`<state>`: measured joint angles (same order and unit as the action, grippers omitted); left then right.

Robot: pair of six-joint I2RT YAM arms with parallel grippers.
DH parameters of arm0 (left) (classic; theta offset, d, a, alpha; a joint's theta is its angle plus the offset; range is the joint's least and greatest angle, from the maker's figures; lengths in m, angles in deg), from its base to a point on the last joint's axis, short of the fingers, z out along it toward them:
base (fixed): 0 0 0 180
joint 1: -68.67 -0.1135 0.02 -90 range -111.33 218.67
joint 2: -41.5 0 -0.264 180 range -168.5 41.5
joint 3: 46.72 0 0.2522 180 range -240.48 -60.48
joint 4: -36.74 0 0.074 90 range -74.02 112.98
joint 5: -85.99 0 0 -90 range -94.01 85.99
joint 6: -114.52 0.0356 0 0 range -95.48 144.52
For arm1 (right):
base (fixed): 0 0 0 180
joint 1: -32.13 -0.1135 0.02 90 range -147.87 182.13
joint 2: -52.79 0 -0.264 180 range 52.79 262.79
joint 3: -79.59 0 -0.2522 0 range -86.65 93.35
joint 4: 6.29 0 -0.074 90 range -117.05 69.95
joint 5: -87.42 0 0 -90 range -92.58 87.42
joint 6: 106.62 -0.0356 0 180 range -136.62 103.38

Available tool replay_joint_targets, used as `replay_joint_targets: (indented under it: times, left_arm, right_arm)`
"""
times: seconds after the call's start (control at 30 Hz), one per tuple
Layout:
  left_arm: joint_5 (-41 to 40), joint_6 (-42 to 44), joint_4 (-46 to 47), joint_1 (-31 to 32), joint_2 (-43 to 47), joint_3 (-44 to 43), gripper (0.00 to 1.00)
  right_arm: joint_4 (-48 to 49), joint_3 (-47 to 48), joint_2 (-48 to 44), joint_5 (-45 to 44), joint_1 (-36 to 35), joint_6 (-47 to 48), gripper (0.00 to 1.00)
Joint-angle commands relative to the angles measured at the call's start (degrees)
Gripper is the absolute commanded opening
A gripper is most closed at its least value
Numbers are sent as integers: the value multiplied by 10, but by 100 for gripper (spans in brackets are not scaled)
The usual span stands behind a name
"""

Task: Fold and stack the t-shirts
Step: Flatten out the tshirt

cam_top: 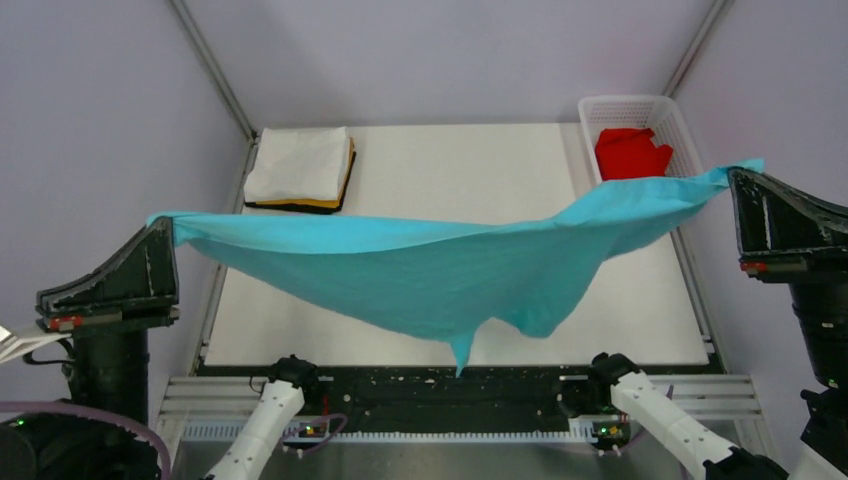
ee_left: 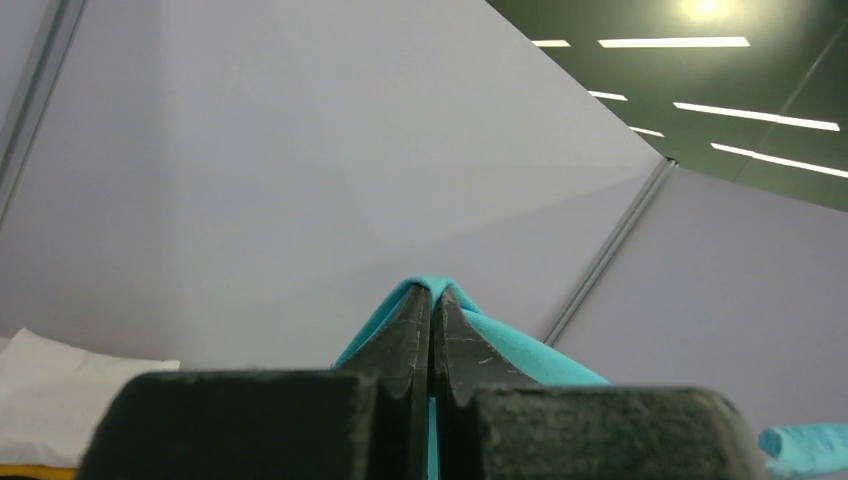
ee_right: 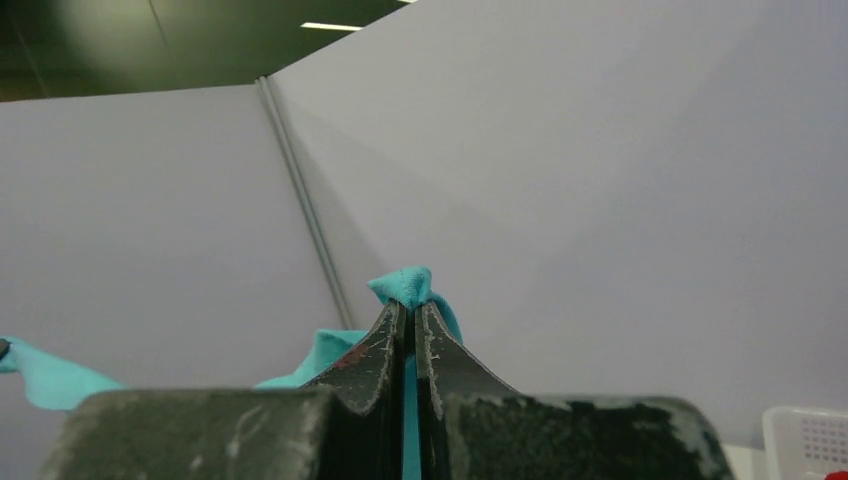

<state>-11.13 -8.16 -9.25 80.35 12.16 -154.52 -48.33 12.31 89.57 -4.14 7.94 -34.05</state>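
The turquoise-blue t-shirt (cam_top: 430, 270) hangs stretched above the bench (cam_top: 470, 160), pinched at both ends. The left end effector (cam_top: 168, 228) is closed tight on its left corner and the right end effector (cam_top: 736, 178) on its right corner, with cloth poking past the fingertips. Its middle sags, one point dangling toward the near edge. At the far left corner, the white t-shirt (cam_top: 298, 162) lies folded on the orange-yellow t-shirt (cam_top: 330, 204). The red t-shirt (cam_top: 630, 152) sits in the basket (cam_top: 625, 104).

walls (cam_top: 450, 50): pale lilac panels | table (cam_top: 460, 170): white top | ceiling lights (ee_left: 670, 42): strips lit
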Motion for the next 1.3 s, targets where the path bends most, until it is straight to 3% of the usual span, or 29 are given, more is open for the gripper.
replay_joint_targets:
  times: [0.0,0.17,0.43,0.53,0.6,0.67,0.7,0.73,0.77,0.8,0.87,0.9,0.93,1.27]
  left_arm:
    - [11,12,-30,0,-33,-28,0]
    - [-18,0,-35,0,-126,-3,0]
    - [-88,-19,-36,0,-396,69,0]
    - [-88,-32,-33,-1,-523,86,0]
    - [-91,-46,-31,-5,-617,84,9]
    - [-86,-57,-58,-15,-721,41,31]
    - [-84,-65,-85,-20,-783,5,44]
    - [-82,-66,-103,-23,-826,-25,55]
    - [-66,-59,-120,-27,-857,-54,65]
    - [-46,-59,-136,-31,-877,-81,74]
    - [-22,-54,-135,-33,-887,-92,81]
    - [-13,-50,-124,-32,-879,-84,93]
    - [-1,-45,-108,-32,-866,-71,98]
    - [90,-25,-44,-26,-749,84,99]
  right_arm:
    - [-22,39,38,8,2,23,0]
    - [8,14,91,-122,2,65,0]
    - [181,-184,236,-365,3,143,0]
    - [242,-263,315,-378,15,146,0]
    - [285,-315,373,-332,40,120,0]
    - [335,-348,457,-264,74,80,1]
    - [367,-353,501,-237,81,73,8]
    - [374,-346,545,-220,84,71,25]
    - [366,-330,581,-213,85,68,48]
    - [348,-303,615,-207,85,61,60]
    - [306,-258,652,-207,85,41,77]
    - [297,-249,655,-200,85,38,94]
    - [294,-247,652,-185,85,35,98]
    - [230,-358,551,-71,85,-42,99]
